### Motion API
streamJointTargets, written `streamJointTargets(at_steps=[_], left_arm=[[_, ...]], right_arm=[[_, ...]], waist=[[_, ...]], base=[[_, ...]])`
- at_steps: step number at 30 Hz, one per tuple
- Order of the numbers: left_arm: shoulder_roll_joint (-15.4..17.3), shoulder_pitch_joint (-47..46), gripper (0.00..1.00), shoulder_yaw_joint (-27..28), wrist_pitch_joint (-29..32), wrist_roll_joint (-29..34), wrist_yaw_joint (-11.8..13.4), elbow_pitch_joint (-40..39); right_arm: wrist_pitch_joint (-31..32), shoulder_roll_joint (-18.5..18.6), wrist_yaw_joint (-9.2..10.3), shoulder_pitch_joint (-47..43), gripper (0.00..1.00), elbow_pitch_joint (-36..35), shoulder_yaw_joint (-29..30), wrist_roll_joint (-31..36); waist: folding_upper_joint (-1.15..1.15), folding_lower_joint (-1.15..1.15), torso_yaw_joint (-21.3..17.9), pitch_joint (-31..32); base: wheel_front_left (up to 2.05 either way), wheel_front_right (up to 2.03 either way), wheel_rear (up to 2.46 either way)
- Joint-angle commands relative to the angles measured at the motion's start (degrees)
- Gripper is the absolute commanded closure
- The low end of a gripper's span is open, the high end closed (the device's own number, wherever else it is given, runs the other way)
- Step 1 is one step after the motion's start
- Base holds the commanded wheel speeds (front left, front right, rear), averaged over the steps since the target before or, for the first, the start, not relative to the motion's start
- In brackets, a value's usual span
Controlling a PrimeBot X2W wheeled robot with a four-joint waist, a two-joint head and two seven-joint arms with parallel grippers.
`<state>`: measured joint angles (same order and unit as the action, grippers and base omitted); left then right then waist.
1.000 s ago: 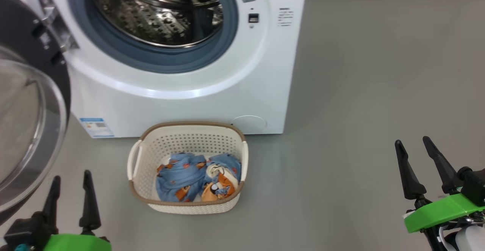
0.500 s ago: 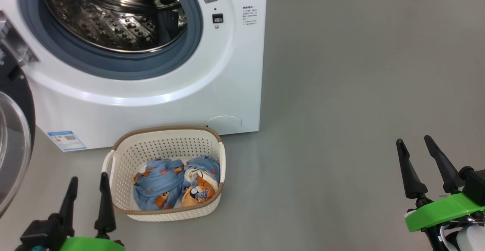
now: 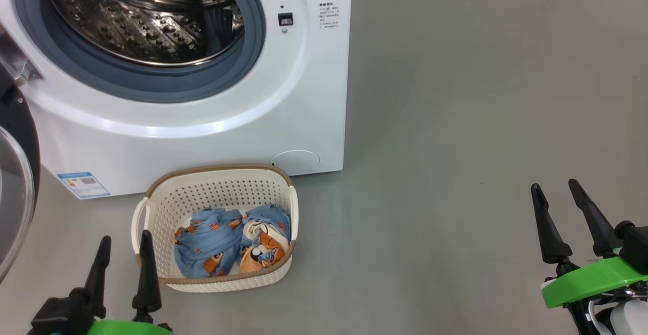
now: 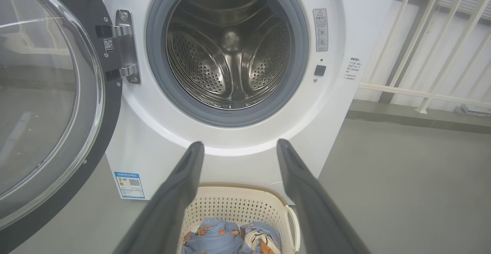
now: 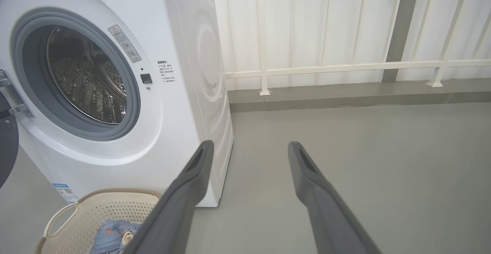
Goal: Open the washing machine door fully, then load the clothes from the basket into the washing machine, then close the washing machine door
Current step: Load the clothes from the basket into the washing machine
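The white washing machine (image 3: 314, 97) stands with its steel drum (image 4: 230, 50) exposed. Its black-rimmed glass door (image 4: 46, 100) is swung wide to the left, its edge also at the left of the head view as the door (image 3: 15, 193). The cream basket (image 3: 217, 193) sits on the floor before the machine, holding the light-blue clothes (image 3: 228, 246) with orange print. My left gripper (image 3: 125, 241) is open, just left of the basket's near corner, holding nothing. My right gripper (image 3: 553, 188) is open and empty over bare floor far to the right. The clothes (image 4: 230, 238) lie between my left fingers in the wrist view.
Grey floor (image 3: 455, 122) stretches to the right of the machine. A white railing (image 5: 345, 68) and pale wall run behind it. A blue label (image 3: 83, 184) marks the machine's lower left corner.
The head camera has swung to the right, so machine, door and basket slid left in the picture. My left gripper now sits closer to the basket; the right one has moved a little.
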<state>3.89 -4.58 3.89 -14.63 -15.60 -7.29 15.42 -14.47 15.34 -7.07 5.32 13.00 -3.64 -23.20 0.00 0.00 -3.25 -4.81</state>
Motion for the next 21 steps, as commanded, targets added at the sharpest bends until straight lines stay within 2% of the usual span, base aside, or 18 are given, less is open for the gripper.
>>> streamJointTargets(at_steps=[1, 14, 21], left_arm=[[0.97, -0.62, 0.00, 1.50, -0.37, -0.38, -0.20, -1.90], [0.62, -1.54, 0.00, 1.89, -0.37, -0.02, -0.20, -1.65], [1.05, -2.26, 0.00, 1.62, -0.37, -0.02, -0.20, -0.90]], right_arm=[[-0.52, 0.86, -0.42, 1.11, 0.00, -1.55, -0.72, 0.62], [-0.52, 0.65, -0.42, 2.09, 0.00, -1.79, -0.98, 0.38], [-0.52, 0.41, -0.42, 2.37, 0.00, -1.79, -1.20, 0.29]], waist=[[0.00, 0.00, 0.06, -0.12], [0.00, 0.00, 0.37, -1.64], [0.00, 0.00, 0.05, -2.05]], base=[[0.00, 0.00, 0.00], [0.01, -0.03, 0.02], [0.47, -0.89, 0.42]])
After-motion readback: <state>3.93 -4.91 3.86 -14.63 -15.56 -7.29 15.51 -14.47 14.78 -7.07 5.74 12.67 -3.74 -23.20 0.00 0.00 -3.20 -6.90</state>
